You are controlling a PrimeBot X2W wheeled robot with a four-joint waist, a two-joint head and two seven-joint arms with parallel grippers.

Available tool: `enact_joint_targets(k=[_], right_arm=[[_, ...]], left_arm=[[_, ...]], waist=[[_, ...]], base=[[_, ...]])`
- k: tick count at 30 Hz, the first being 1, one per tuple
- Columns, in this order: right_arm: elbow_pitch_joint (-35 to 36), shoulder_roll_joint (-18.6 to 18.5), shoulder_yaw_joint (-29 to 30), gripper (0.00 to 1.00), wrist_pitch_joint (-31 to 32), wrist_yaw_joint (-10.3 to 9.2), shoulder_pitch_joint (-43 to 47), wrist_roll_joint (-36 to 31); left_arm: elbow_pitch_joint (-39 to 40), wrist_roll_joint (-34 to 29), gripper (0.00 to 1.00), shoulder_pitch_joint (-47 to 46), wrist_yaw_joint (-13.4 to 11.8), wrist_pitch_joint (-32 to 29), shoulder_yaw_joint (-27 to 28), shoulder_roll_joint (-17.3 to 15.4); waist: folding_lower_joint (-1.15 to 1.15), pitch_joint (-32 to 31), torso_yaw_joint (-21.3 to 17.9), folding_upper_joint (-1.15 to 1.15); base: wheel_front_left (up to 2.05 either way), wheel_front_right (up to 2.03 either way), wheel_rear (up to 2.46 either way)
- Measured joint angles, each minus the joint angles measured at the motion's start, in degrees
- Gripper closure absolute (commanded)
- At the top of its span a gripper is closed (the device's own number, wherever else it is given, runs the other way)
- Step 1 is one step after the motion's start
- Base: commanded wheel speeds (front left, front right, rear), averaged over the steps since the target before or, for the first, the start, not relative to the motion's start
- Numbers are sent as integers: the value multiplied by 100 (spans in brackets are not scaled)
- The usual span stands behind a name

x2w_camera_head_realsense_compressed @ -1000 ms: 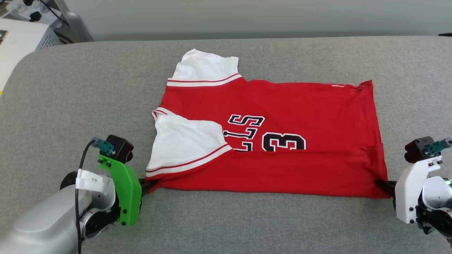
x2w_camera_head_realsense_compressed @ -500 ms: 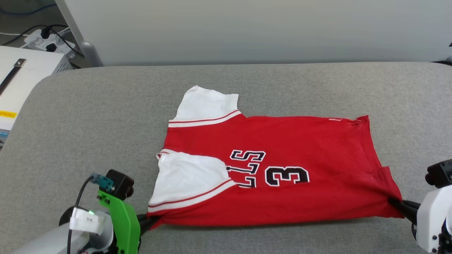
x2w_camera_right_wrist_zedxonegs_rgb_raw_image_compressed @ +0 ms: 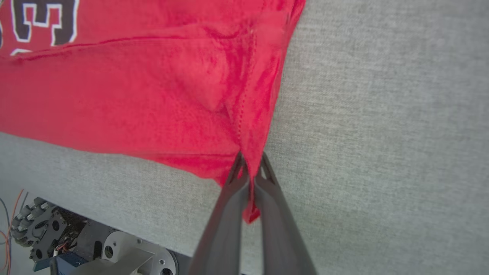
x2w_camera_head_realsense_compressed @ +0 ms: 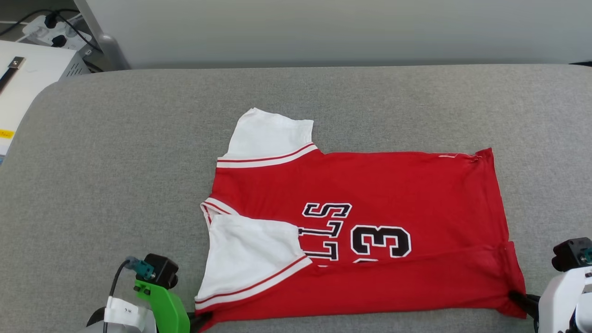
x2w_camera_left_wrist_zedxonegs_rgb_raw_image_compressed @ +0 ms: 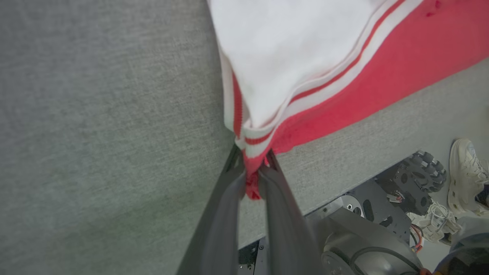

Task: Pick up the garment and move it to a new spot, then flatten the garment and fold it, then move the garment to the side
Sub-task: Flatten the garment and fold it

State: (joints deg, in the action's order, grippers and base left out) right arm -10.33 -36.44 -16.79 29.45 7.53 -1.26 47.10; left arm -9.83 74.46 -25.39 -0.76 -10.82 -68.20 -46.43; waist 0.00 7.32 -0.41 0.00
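Your left gripper (x2w_camera_left_wrist_zedxonegs_rgb_raw_image_compressed: 252,170) pinches soft red jersey T-shirt (x2w_camera_head_realsense_compressed: 393,185) at striped-trim white sleeve (x2w_camera_left_wrist_zedxonegs_rgb_raw_image_compressed: 290,49) corner. Your right gripper (x2w_camera_right_wrist_zedxonegs_rgb_raw_image_compressed: 250,170) pinches stitched hem corner. Lower edge folded over, flat on coarse grey fabric tabletop (x2w_camera_head_realsense_compressed: 115,162).

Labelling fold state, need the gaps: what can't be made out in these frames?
- Lettering on the garment: head view, left letters lie under the folded sleeve, bottom row under the near flap.
- Number: right wrist view, cut by the top edge.
- How many layers the left gripper and right gripper pinch: wrist views, closed jaws cover the cloth.
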Motion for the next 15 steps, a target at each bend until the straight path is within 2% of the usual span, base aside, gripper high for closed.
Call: enact_joint_targets(k=[5, 6, 7, 8, 11, 15], right_arm=[[-257, 151, -31, 100, -160, 0, -2, -42], [-278, 169, -30, 70, -222, 0, -3, -45], [-291, 188, -30, 23, -264, 0, -5, -53], [-291, 199, -32, 0, -314, 0, -6, -69], [-250, 219, 25, 0, -590, 0, -9, -182], [-1, 244, 269, 0, -1127, 0, -9, -380]], left_arm=[[-350, 25, 100, 43, 171, 125, 21, 143], [-387, 29, 84, 68, 181, 187, 45, 153], [-409, 31, 27, 91, 180, 264, 67, 154], [-416, 20, 0, 107, 178, 342, 82, 142], [-326, -25, 0, 138, 65, 586, 168, 1], [53, -73, 0, 174, -169, 871, 375, -430]], waist=[[0, 25, 2, 0], [0, 6, 4, 0], [0, -16, 3, 0], [0, -39, -3, 0], [0, -114, -12, 0], [0, -235, 1, 0]], base=[[0, 0, 0], [0, 0, 0], [0, 0, 0], [0, 0, 0], [0, 0, 0], [0, 0, 0]])
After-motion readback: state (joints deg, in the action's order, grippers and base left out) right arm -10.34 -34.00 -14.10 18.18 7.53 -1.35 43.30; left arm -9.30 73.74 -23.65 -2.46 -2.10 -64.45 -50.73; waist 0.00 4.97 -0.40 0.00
